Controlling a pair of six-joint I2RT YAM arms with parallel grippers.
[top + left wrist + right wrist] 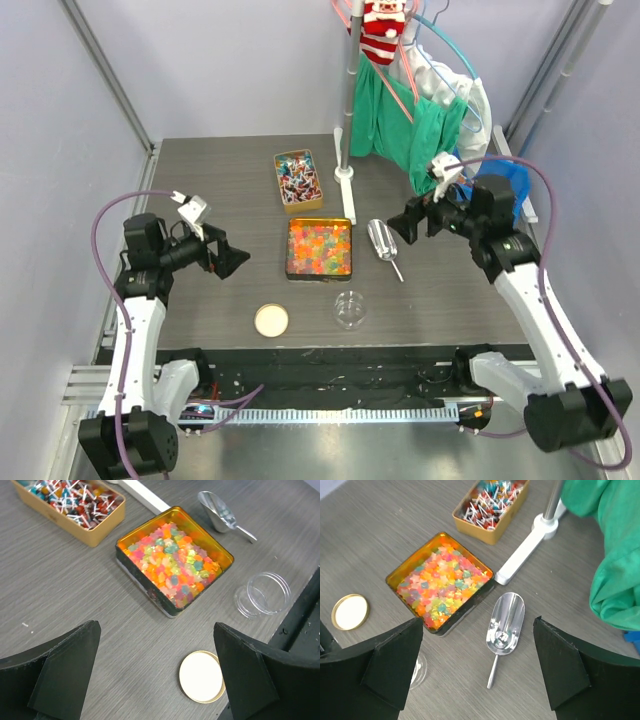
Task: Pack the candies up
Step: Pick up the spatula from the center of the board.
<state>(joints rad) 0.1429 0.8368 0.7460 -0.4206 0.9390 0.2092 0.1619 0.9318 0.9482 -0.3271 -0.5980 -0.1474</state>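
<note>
Dark grey wood-grain table [200, 180], pale grey walls, metal frame posts at the far corners. Left hand [236, 260] and right hand [403, 228] hover above the table, fingers wide apart, holding nothing. Candies [298, 180] lie in a gold tin [92, 536] ahead of both hands. Between the hands: square tin of jelly pieces [319, 248]. Scoop [383, 243] lies just below the right hand. Clear jar [350, 308] and gold lid [271, 320] are near the left hand. Green cloth [400, 125] hangs beside the right hand.
</note>
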